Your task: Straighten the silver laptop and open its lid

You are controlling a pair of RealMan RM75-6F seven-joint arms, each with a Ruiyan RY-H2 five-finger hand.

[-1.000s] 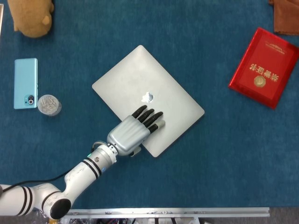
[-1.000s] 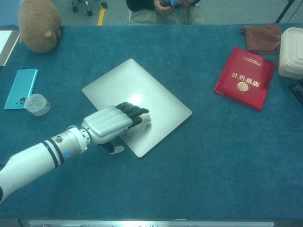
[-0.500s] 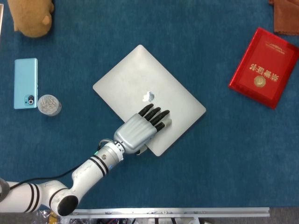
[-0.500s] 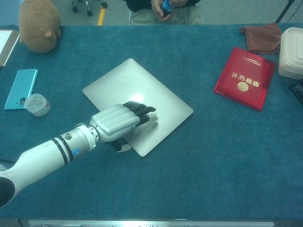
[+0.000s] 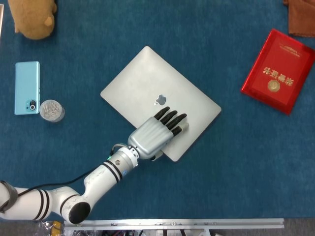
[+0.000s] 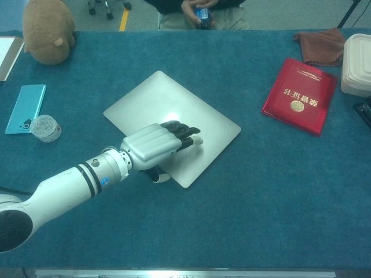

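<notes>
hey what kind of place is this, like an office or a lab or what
Probably a robot test lab or office room. A table covered in blue cloth holds staged items: a closed silver laptop under the left hand, a phone, a plush toy. A seated person watches beyond.

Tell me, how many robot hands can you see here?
1: the left hand rests flat on the near part of the closed silver laptop. The right hand shows in neither view.
</notes>
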